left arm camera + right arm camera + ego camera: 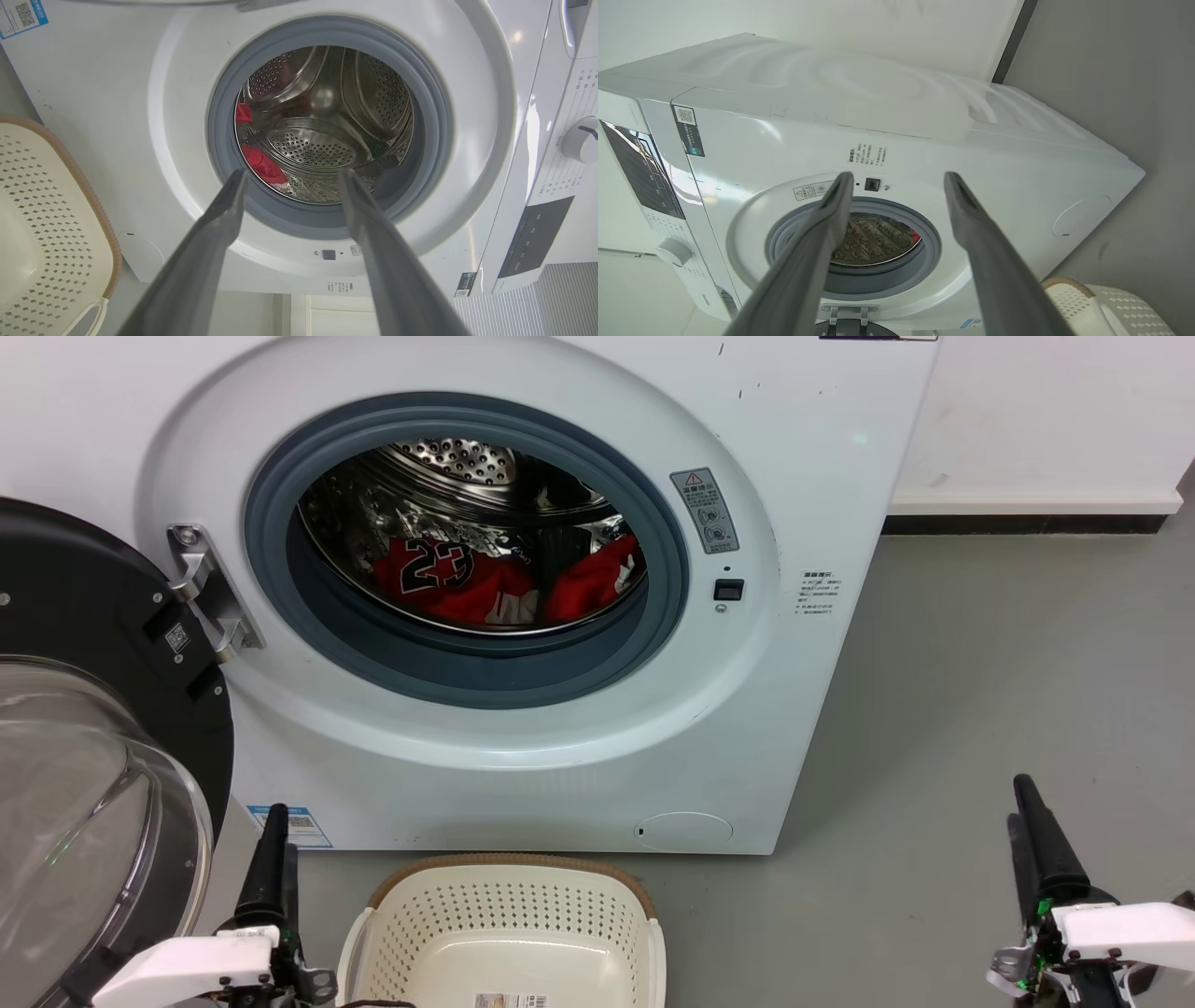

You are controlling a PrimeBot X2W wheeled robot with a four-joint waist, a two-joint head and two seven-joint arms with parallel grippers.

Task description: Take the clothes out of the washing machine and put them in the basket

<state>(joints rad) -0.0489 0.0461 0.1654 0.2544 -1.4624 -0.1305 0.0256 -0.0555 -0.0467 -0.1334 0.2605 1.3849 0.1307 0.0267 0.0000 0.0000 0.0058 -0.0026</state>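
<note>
The white washing machine (523, 775) stands with its porthole uncovered. The clothes lie in the steel drum: a red jersey marked "23" (439, 577) and a red garment (593, 581) to its right. The left wrist view shows red cloth (264, 163) low in the drum. The cream basket (509, 870) with its brown rim sits on the floor in front of the machine, nothing in it but a label. My left gripper (276, 817) hangs left of the basket and my right gripper (1024, 789) hangs far right. Both are empty, well short of the porthole. The wrist views show each gripper's fingers (293, 175) (899, 176) spread.
The black-rimmed glass door (93, 784) is swung fully open at the left, close beside my left arm. Bare grey floor (980, 691) lies to the right of the machine. A white wall with a dark skirting (1027, 523) runs behind.
</note>
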